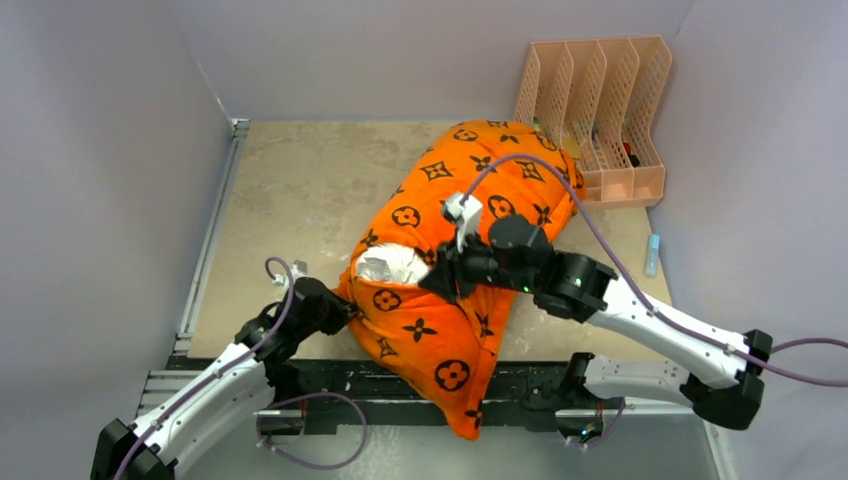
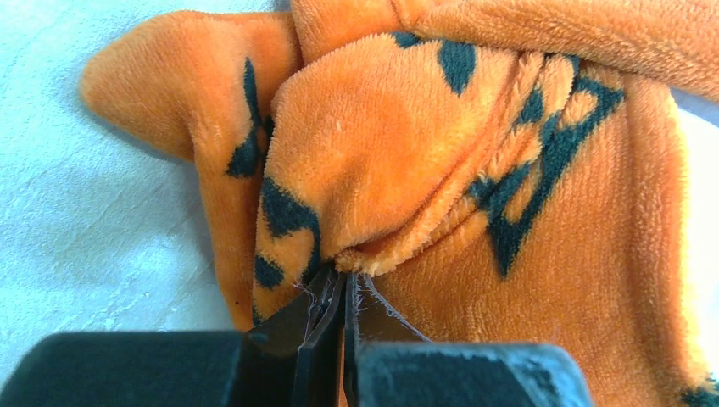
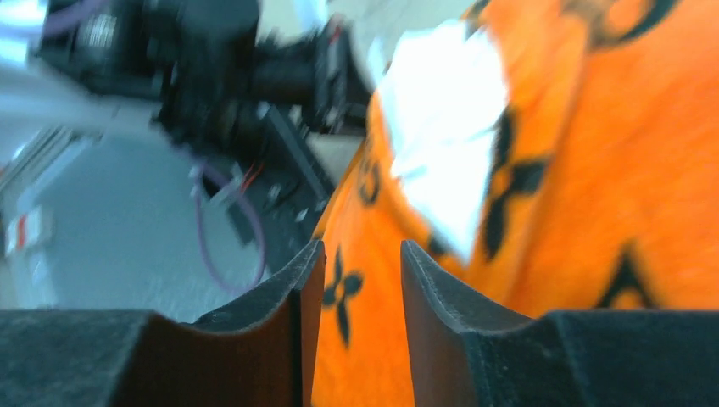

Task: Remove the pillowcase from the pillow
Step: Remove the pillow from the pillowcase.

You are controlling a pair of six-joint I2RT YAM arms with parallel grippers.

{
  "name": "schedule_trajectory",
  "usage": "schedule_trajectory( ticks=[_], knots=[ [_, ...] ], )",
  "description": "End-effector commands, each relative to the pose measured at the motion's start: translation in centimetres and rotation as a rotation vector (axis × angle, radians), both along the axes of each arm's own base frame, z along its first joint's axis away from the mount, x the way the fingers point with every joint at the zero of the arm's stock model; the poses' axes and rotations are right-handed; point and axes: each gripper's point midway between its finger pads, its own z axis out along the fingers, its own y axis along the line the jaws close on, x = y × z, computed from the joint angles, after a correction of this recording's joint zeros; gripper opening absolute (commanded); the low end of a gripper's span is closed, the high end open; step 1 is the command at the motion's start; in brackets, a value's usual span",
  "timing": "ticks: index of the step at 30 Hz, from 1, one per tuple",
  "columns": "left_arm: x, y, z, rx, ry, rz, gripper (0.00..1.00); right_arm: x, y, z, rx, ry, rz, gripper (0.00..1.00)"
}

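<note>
The orange pillowcase (image 1: 470, 200) with black motifs lies diagonally across the table, its near corner hanging over the front edge. A patch of the white pillow (image 1: 392, 265) bulges out of its opening on the left side. My left gripper (image 1: 345, 305) is at the pillowcase's left edge; the wrist view shows it (image 2: 348, 275) shut on a bunched fold of the orange plush (image 2: 407, 153). Just right of the exposed pillow, my right gripper (image 1: 440, 275) rests over the cover. It (image 3: 360, 250) stands open above the orange fabric (image 3: 593, 186), nothing between its fingers, with the white pillow (image 3: 441, 127) ahead.
A peach plastic file rack (image 1: 600, 115) stands at the back right corner, touching the pillowcase's far end. A small light-blue item (image 1: 652, 255) lies by the right wall. White walls close in on the left, back and right. A black rail (image 1: 330, 385) runs along the near edge.
</note>
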Motion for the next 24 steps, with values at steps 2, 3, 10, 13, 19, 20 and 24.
schedule_trajectory(
  ticks=[2,3,10,13,19,20,24],
  knots=[
    [-0.9,0.7,-1.5,0.036,0.023,-0.012,0.0,8.2,1.2,4.6,-0.042,-0.149,-0.328,0.37],
    [-1.0,0.7,-1.5,0.036,0.024,-0.018,0.0,9.1,1.9,4.6,-0.064,-0.168,-0.338,0.36],
    [-0.7,0.4,-0.5,0.043,0.004,-0.042,0.0,11.6,5.4,-0.1,-0.276,-0.24,-0.233,0.37],
    [-0.6,0.4,-0.4,0.037,-0.002,-0.04,0.0,8.5,7.7,-1.7,-0.256,-0.195,-0.013,0.38],
    [-0.5,0.4,-0.3,0.036,-0.006,-0.04,0.0,3.8,8.8,-4.3,-0.293,-0.164,0.188,0.48],
    [-0.6,0.4,-0.3,0.036,-0.005,-0.04,0.0,3.2,8.8,-4.9,-0.31,-0.161,0.21,0.51],
    [-0.6,0.3,-0.3,0.038,-0.004,-0.047,0.0,4.0,7.3,-8.2,-0.467,-0.158,0.153,0.6]
  ],
)
